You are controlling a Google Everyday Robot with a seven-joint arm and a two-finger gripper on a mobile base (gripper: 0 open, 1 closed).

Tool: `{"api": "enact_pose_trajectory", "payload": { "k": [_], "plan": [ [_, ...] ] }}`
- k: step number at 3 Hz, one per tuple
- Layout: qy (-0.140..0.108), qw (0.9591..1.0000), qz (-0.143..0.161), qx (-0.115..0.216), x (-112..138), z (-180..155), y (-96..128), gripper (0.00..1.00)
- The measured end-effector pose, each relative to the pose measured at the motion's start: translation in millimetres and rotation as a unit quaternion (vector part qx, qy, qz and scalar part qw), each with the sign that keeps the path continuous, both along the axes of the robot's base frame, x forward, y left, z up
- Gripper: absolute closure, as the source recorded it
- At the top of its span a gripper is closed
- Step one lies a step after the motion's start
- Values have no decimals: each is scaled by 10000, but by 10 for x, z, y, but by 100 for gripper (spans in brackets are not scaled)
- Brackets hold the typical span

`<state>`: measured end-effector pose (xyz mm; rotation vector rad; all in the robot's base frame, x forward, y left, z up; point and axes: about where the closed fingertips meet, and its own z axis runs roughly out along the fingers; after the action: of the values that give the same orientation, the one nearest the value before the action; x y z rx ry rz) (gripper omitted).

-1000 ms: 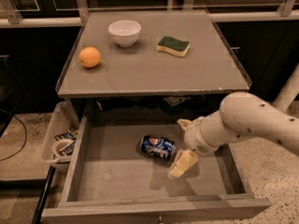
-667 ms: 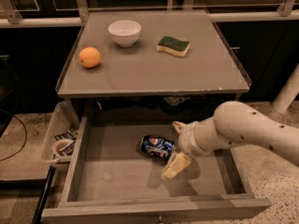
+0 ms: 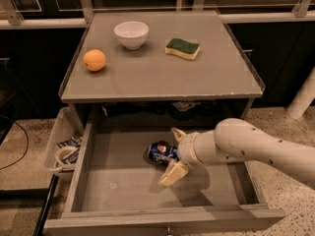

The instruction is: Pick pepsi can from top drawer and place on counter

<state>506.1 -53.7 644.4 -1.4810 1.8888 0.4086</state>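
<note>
Since a second ago the arm has slid leftward across the open top drawer (image 3: 115, 183), bringing the gripper (image 3: 168, 156) up to the pepsi can (image 3: 158, 151), which has not shifted. I see the can lying on its side on the drawer bottom, near the middle, its silver end turned toward the left. The gripper's two pale fingers (image 3: 173, 174) are spread apart, one behind the can and one in front of it, so the can sits in the gap; I cannot tell whether either finger touches it. The can's right part is hidden behind the wrist.

Up on the counter (image 3: 162, 80) sit an orange (image 3: 94, 60) at the left, a white bowl (image 3: 131, 34) at the back and a green-topped sponge (image 3: 182, 48) to its right. A whitish bin (image 3: 58, 132) of clutter stands just left of the drawer.
</note>
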Motion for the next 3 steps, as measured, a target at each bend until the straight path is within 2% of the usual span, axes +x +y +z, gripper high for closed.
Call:
{"api": "enact_pose_trajectory", "payload": {
  "k": [2, 3],
  "plan": [
    [-115, 9995, 201, 197, 142, -216, 174, 0],
    [15, 9993, 305, 238, 181, -336, 148, 0]
  ]
}}
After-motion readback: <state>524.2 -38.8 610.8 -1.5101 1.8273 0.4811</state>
